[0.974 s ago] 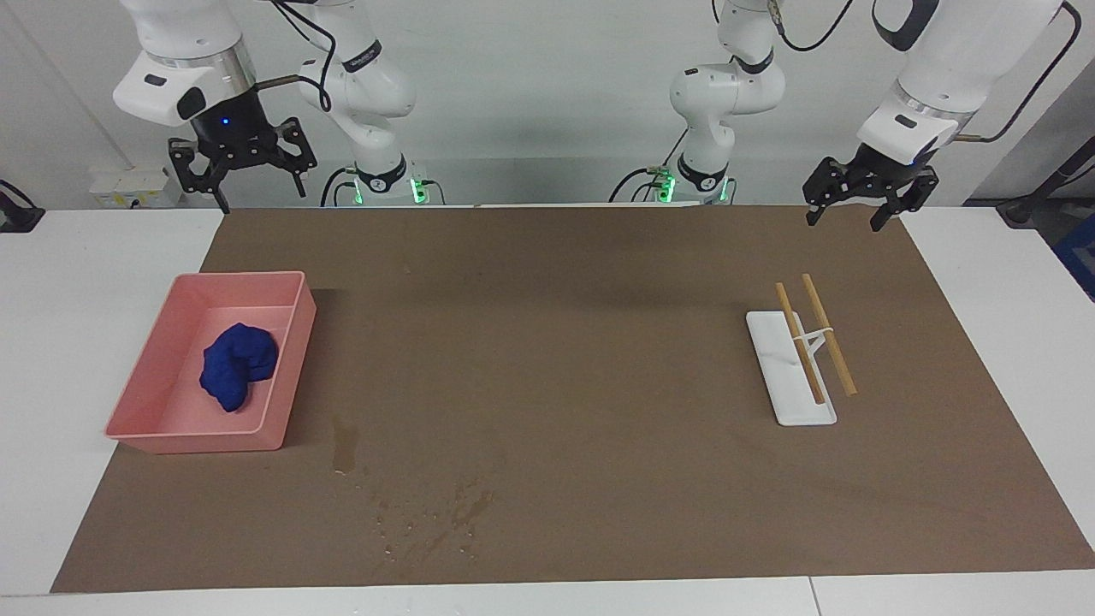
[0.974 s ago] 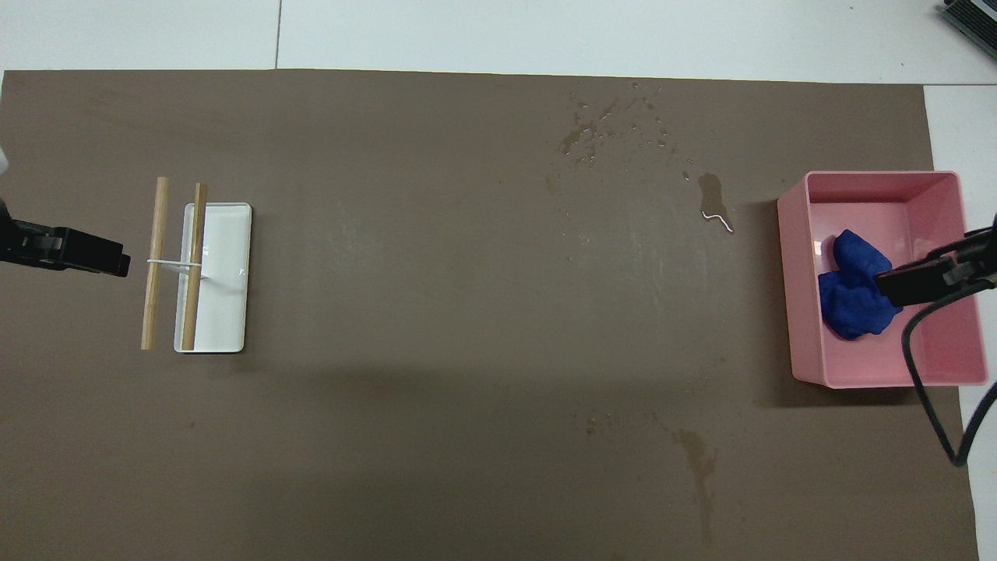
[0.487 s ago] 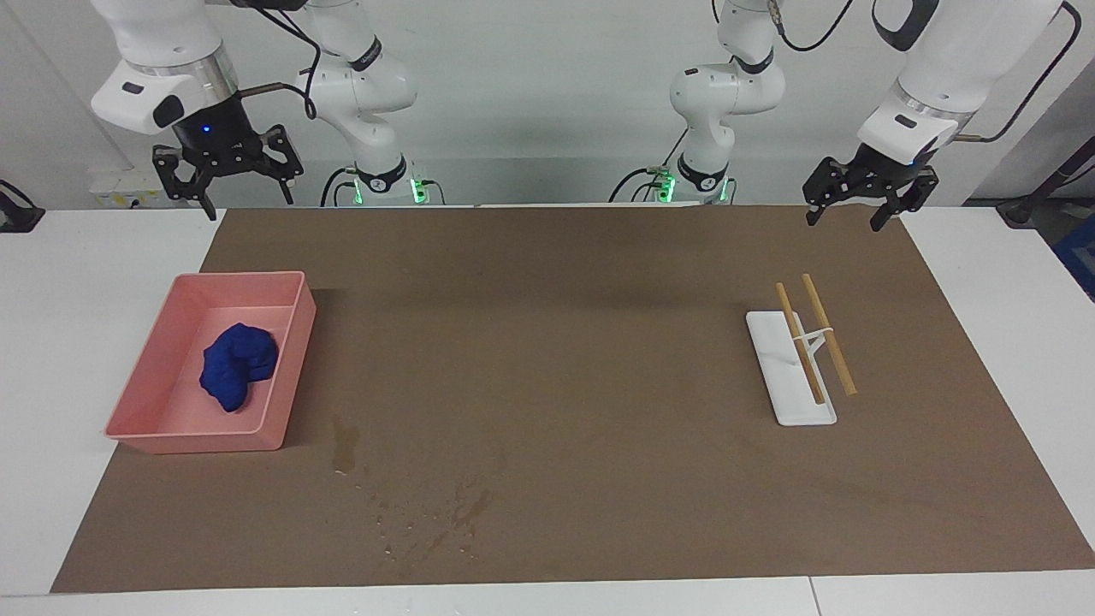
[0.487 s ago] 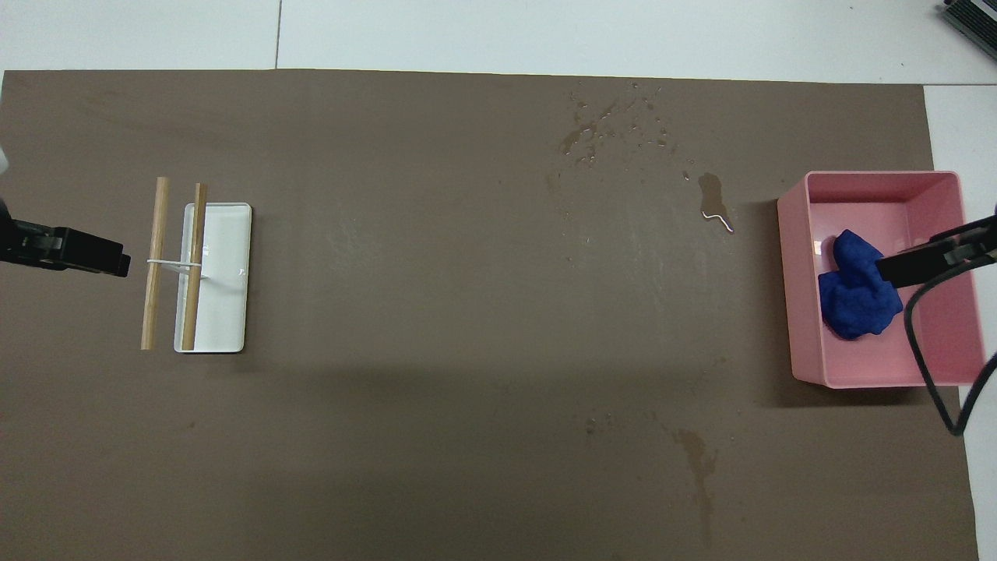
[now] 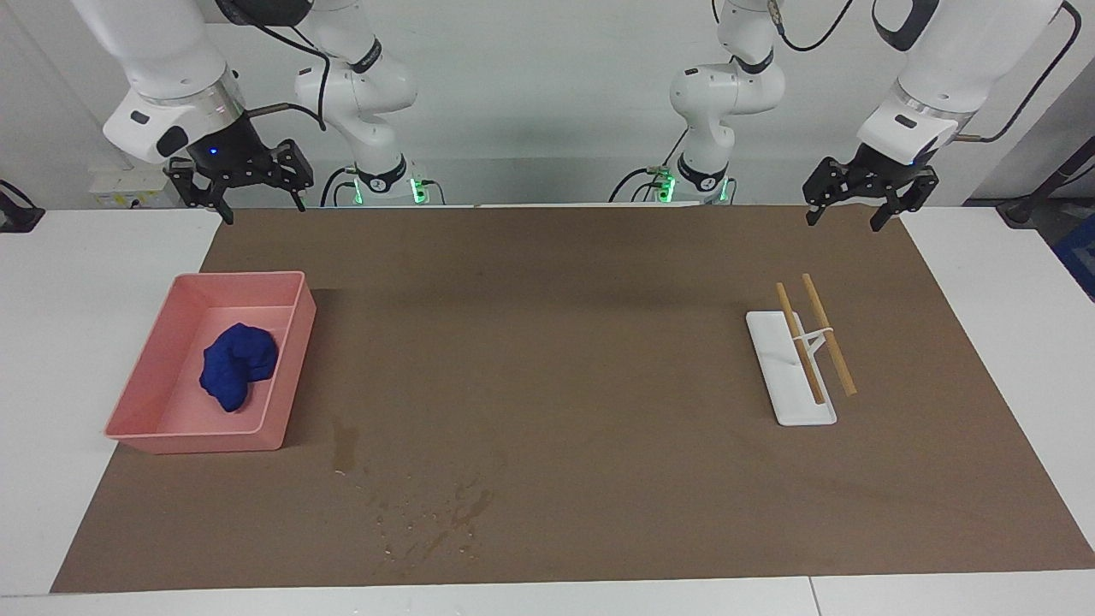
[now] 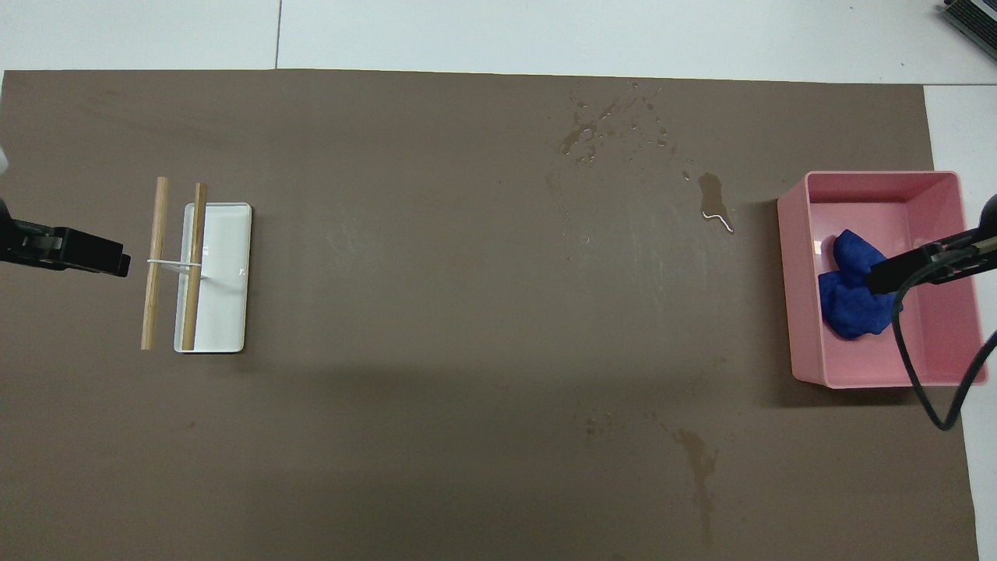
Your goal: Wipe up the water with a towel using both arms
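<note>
From the facing view, you have the right gripper (image 5: 261,208) hanging in the air with its jaws spread wide and empty, above the edge of the brown mat (image 5: 547,342) nearest the robots, at the right arm's end of the counter (image 5: 77,257). The towel (image 5: 238,364), a crumpled deep-blue cloth, lies inside the pink tray (image 5: 295,351), farther from the robots than that edge and well apart from those jaws. The water (image 5: 428,513) sits as dark blotches and droplets on the mat, farther from the robots than the tray and untouched. Your left gripper (image 5: 843,218) hangs over the mat's corner at the left arm's end, jaws wide and holding nothing; two wooden sticks (image 5: 813,342) rest across a white rack on a white tray (image 5: 774,359), well apart from it. From the overhead view, the right gripper (image 6: 884,278) covers part of the towel (image 6: 853,312) in the pink tray (image 6: 802,312), with a black cable (image 6: 915,374) looping beside it. The water (image 6: 607,132) spreads near the mat's (image 6: 467,312) edge farthest from the robots, with one larger blotch close to the tray. The left gripper (image 6: 117,265) shows just beside the wooden sticks (image 6: 156,265).
</note>
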You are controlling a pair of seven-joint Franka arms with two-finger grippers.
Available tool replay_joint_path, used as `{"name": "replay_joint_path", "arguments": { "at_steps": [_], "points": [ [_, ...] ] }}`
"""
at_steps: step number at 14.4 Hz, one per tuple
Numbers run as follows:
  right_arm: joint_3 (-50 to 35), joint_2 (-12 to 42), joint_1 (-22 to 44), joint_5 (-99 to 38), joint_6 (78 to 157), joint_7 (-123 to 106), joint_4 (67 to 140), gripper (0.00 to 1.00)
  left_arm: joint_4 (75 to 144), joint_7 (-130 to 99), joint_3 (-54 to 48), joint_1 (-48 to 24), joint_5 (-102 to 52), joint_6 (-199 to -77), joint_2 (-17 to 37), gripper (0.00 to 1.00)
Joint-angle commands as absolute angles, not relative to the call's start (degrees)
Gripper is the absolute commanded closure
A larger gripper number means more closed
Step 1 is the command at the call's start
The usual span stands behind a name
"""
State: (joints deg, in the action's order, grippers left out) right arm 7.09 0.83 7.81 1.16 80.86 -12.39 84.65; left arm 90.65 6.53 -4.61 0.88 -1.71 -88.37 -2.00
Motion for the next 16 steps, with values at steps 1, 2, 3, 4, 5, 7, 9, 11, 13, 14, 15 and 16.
{"name": "replay_joint_path", "arguments": {
  "at_steps": [1,2,3,4,5,7,9,11,13,14,15,16],
  "points": [
    [5.80,-0.09,5.81,0.00,80.60,-11.34,86.04,0.00,91.67,6.77,-4.31,0.44,-0.62,-89.56,-2.55,0.00],
    [5.80,-0.17,5.63,0.00,80.60,-11.42,86.22,0.00,91.67,6.77,-4.31,0.44,-0.62,-89.56,-2.46,0.00],
    [5.80,-0.35,5.63,0.00,80.77,-11.43,86.39,0.00,91.67,6.77,-4.31,0.44,-0.62,-89.56,-2.46,0.00],
    [5.80,-0.35,5.71,0.00,80.86,-11.43,86.40,0.00,91.67,6.77,-4.22,0.44,-0.62,-89.56,-2.55,0.00],
    [5.80,-0.35,5.71,0.00,80.95,-11.51,86.40,0.00,91.67,6.77,-4.31,0.44,-0.62,-89.56,-2.46,0.00],
    [5.80,-0.35,5.71,0.00,80.86,-11.86,86.40,0.00,91.67,6.77,-4.31,0.44,-0.62,-89.56,-2.46,0.00],
    [5.89,-0.35,5.71,0.00,80.95,-11.95,86.40,0.00,91.67,6.77,-4.31,0.44,-0.62,-89.56,-2.46,0.00],
    [5.89,-0.35,5.71,0.00,80.95,-11.95,86.40,0.00,91.67,6.77,-4.22,0.44,-0.62,-89.56,-2.46,0.00],
    [5.89,-0.35,5.63,0.09,81.12,-12.13,86.40,0.00,91.67,6.77,-4.31,0.44,-0.62,-89.56,-2.46,0.00],
    [5.89,-0.35,5.54,0.09,81.30,-12.65,86.40,0.00,91.67,6.77,-4.31,0.44,-0.62,-89.56,-2.55,0.00],
    [5.89,-0.35,4.93,0.09,81.65,-13.09,86.40,0.00,91.67,6.77,-4.31,0.44,-0.62,-89.56,-2.46,0.00],
    [5.71,-0.35,3.70,0.09,82.09,-13.70,86.48,0.00,91.67,6.77,-4.31,0.44,-0.62,-89.56,-2.46,0.00]
  ]
}}
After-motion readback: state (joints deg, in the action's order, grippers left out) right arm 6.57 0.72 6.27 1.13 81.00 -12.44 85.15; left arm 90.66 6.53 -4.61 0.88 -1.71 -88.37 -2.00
